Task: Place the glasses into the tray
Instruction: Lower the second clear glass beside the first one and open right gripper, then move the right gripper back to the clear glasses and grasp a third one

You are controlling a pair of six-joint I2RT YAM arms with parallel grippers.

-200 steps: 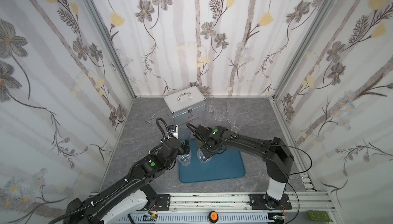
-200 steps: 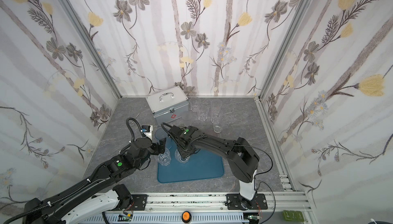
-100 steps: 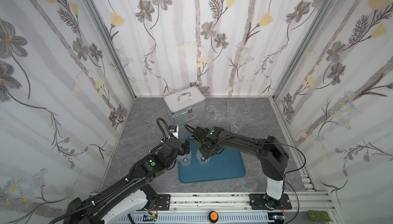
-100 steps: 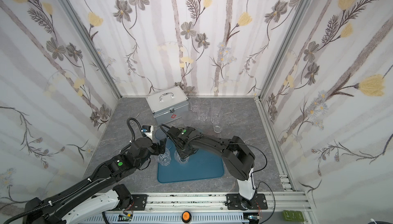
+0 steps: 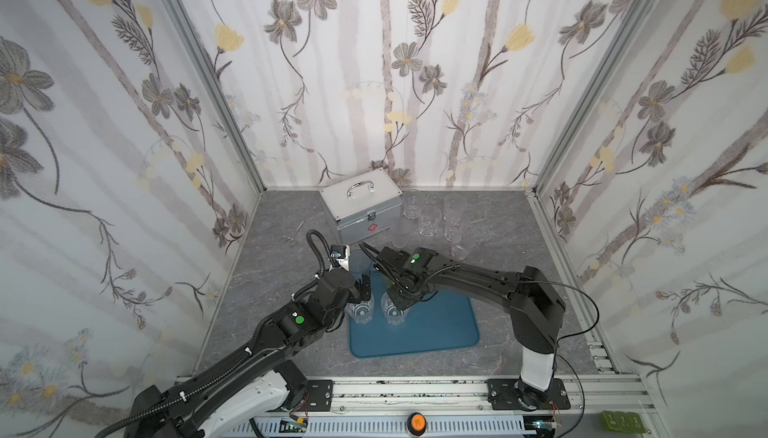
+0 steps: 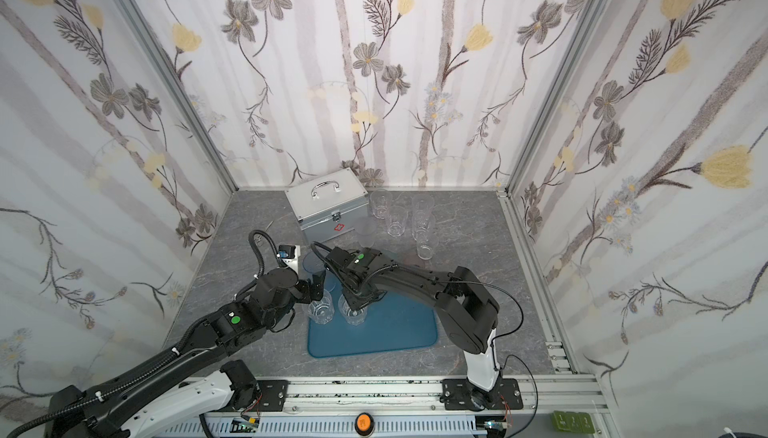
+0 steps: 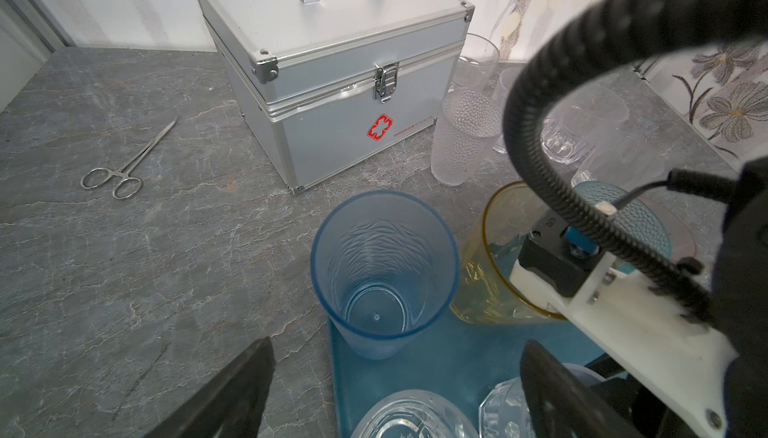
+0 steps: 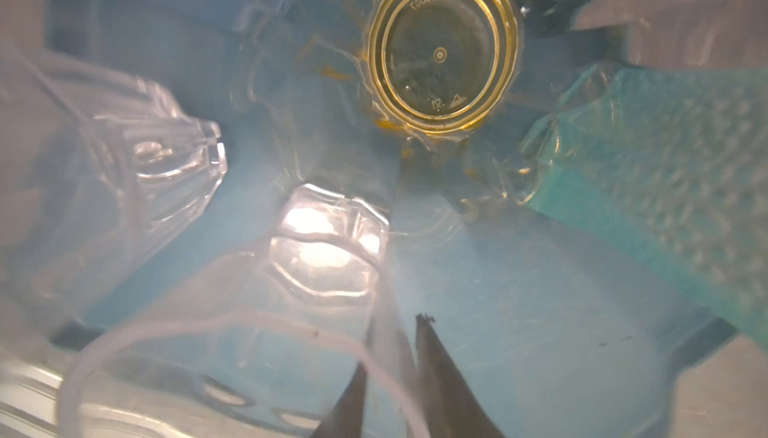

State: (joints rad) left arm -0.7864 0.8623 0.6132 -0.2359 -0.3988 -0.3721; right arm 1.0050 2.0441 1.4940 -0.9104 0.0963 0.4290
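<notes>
In both top views two clear glasses (image 5: 360, 313) stand on the tray (image 5: 440, 332) beneath my left gripper (image 5: 360, 298) and right gripper (image 5: 395, 301). The remaining glasses (image 5: 428, 220) wait well beyond, by the silver case (image 5: 361, 203); about half done, I judge.

Left wrist: the left jaws gape wide, holding nothing. The blue tumbler (image 7: 380, 274) just ahead crowds the tray's corner.

Right wrist: the right fingers (image 8: 444, 382) straddle a faceted glass (image 8: 328, 249) wall, barely parted. Gripping or not, I cannot tell. Bare tray lies beside them.

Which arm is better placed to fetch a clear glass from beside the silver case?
Right, probably: the clear glasses stand on its side, and the open left gripper would cross the right arm. The right gripper must first clear a glass on the tray.
</notes>
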